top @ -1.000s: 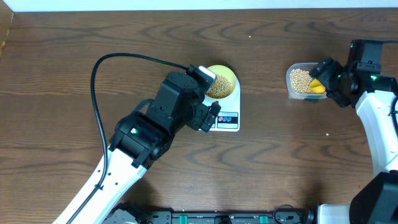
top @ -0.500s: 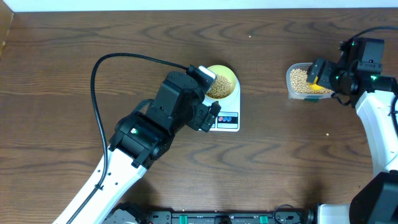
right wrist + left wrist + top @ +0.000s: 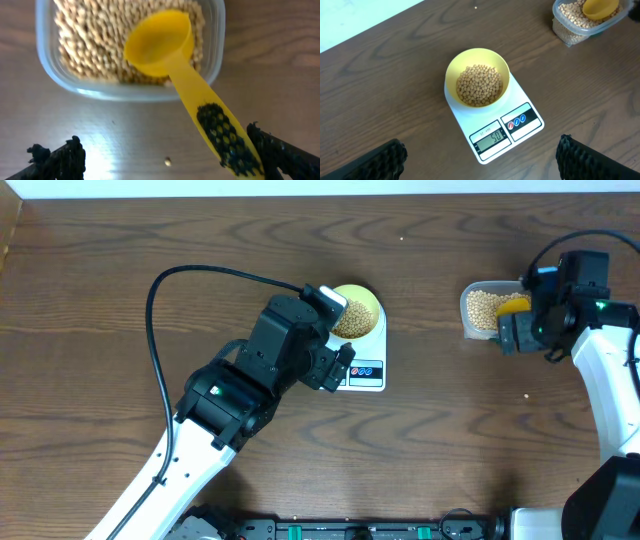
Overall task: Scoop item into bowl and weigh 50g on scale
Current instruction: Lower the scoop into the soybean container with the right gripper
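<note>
Dark wooden table [image 3: 100,260] is carrying the scale [image 3: 370,375], with the bowl [image 3: 362,305] of beans [image 3: 350,320] sitting on its platform. Left wrist: the left gripper [image 3: 480,147] is hanging wide apart, empty. Right wrist: the right gripper [image 3: 165,145] is gaping, released, while the scoop [image 3: 165,45] is lying in the tub [image 3: 125,92].

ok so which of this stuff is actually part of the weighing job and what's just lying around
Part of the job:
- beans in the bowl
- scale under the bowl
- clear tub holding more beans
- yellow scoop resting in the tub

Just lying about:
- one stray bean on the table, just outside the tub
</note>
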